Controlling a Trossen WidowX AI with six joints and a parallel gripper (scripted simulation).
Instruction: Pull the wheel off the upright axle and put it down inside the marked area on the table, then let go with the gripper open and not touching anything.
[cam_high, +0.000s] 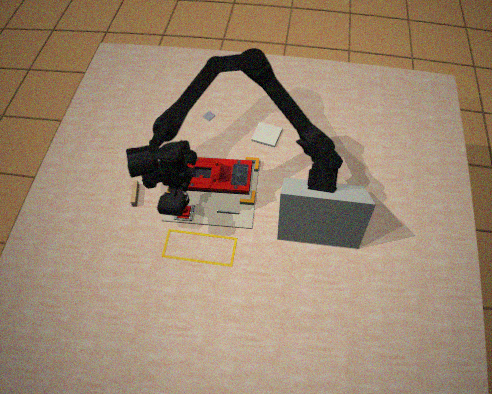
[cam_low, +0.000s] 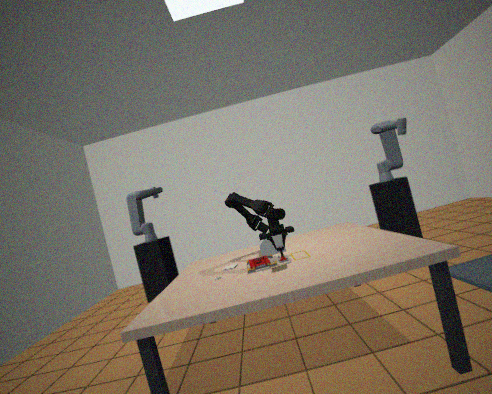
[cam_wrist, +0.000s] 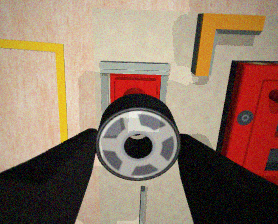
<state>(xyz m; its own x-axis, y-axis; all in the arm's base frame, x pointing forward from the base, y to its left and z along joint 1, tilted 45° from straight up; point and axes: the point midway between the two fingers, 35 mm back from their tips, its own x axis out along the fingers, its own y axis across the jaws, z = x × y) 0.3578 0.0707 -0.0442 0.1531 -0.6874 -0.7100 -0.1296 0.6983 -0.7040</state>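
My gripper (cam_wrist: 137, 139) (cam_low: 282, 255) is shut on the wheel (cam_wrist: 138, 169), a black tyre with a light grey spoked face, one finger on each side. The wheel is over the small red block in a grey frame (cam_wrist: 104, 87), which is on the pale board (cam_wrist: 150, 40) (cam_high: 245, 220). The wheel's centre hole looks dark. The axle is not visible, and whether its tip is still inside the wheel is hidden. The marked area, a yellow outline (cam_high: 203, 234) (cam_wrist: 61, 90), lies on the table beside the board. In the top view the arm hides the wheel.
A red body with dark panels (cam_high: 225, 175) (cam_wrist: 250, 110) sits beside the wheel's spot, with orange corner brackets (cam_wrist: 230, 23) around it. A large grey box (cam_high: 325, 217) stands near the arm's base. A tan bar (cam_high: 134, 194) and a pale square plate (cam_high: 267, 134) lie on the table.
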